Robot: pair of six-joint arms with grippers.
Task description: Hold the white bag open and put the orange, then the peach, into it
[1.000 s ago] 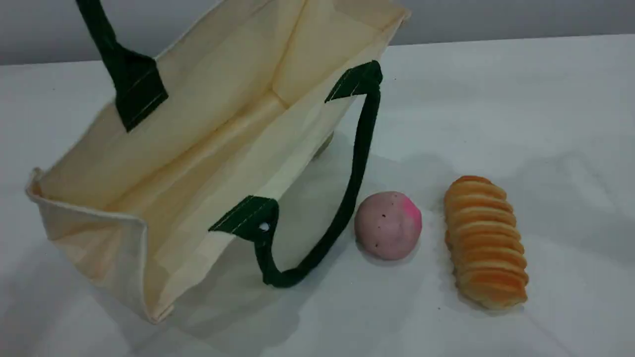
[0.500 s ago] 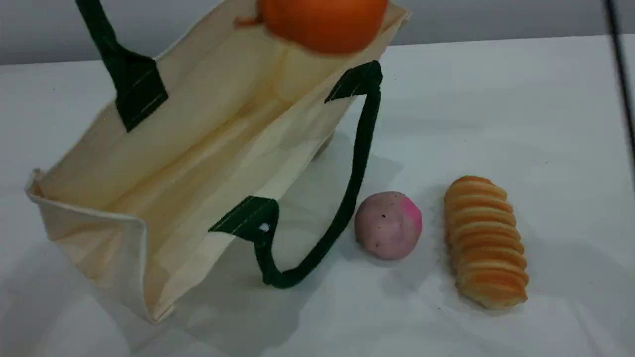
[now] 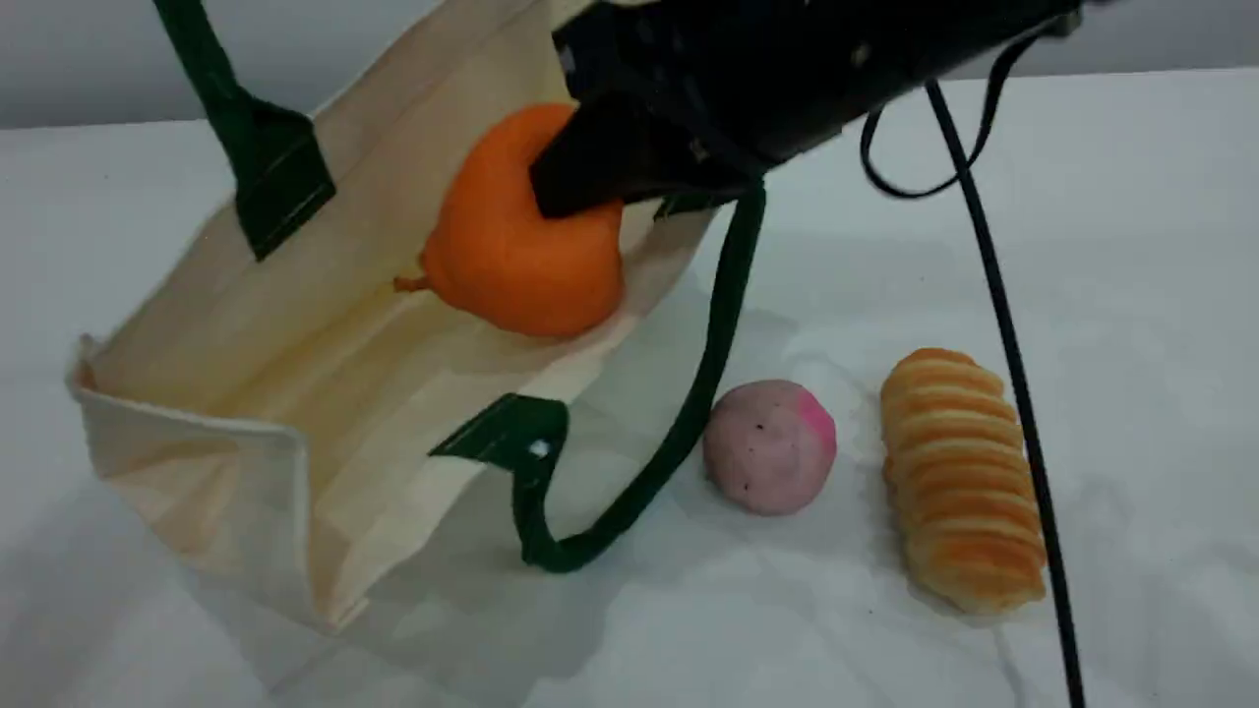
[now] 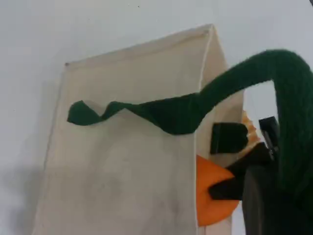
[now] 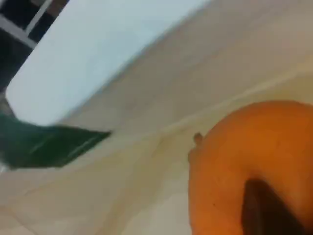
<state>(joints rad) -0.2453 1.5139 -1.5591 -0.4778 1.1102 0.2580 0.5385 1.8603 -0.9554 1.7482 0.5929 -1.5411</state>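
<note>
The white bag (image 3: 246, 324) stands on the table with its mouth wide, its far green handle (image 3: 211, 88) pulled up out of the top of the scene view. In the left wrist view that handle (image 4: 288, 98) loops down beside my left gripper (image 4: 266, 215), which is shut on it. My right gripper (image 3: 590, 167) is shut on the orange (image 3: 511, 256) and holds it inside the bag's mouth, above the bottom. The right wrist view shows the orange (image 5: 244, 161) under a dark fingertip (image 5: 264, 210). The peach (image 3: 769, 447) lies on the table right of the bag.
A ridged bread loaf (image 3: 964, 482) lies right of the peach. The bag's near handle (image 3: 689, 413) droops onto the table close to the peach. The right arm's black cable (image 3: 1013, 393) hangs down along the loaf's right side to the front edge.
The right arm has come down from the top edge with the orange, lowering it from the bag's far rim into the mouth. The bag's near wall has shifted slightly.
</note>
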